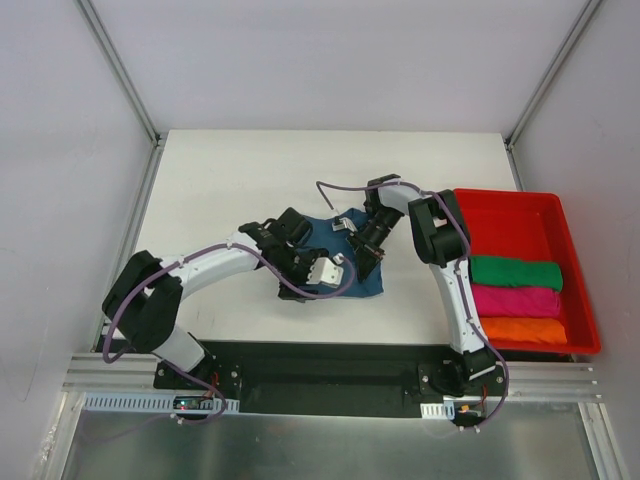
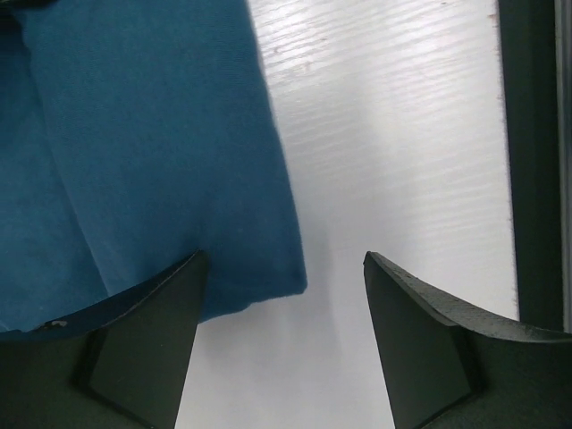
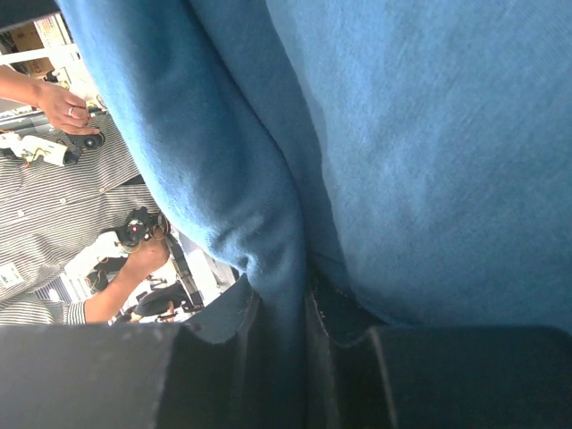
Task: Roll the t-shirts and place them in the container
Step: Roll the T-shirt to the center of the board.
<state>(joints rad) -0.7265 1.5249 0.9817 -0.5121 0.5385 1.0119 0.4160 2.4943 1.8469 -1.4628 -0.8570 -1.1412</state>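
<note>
Blue shirt [image 1: 362, 282] lies at table centre w/ both arms on it. Right gripper [image 3: 308, 313] is pinching a raised fold, prob. to lift & start the roll. Left gripper [image 2: 284, 264] is spread, shirt corner near its 9 o'clock finger, not yet gripped. Green roll [image 1: 515, 272], pink roll [image 1: 515, 300] & orange roll [image 1: 520, 328] sit in bin [image 1: 508, 196] at 3 o'clock.

- We can read no text, number or brand in any view.
- A small white badge [image 3: 9, 274] hangs on a bystander's striped shirt [image 3: 49, 210] in the right wrist view; we find its print too small to read.
- Marks on a cardboard box [image 3: 40, 34] behind him are blurred.
</note>
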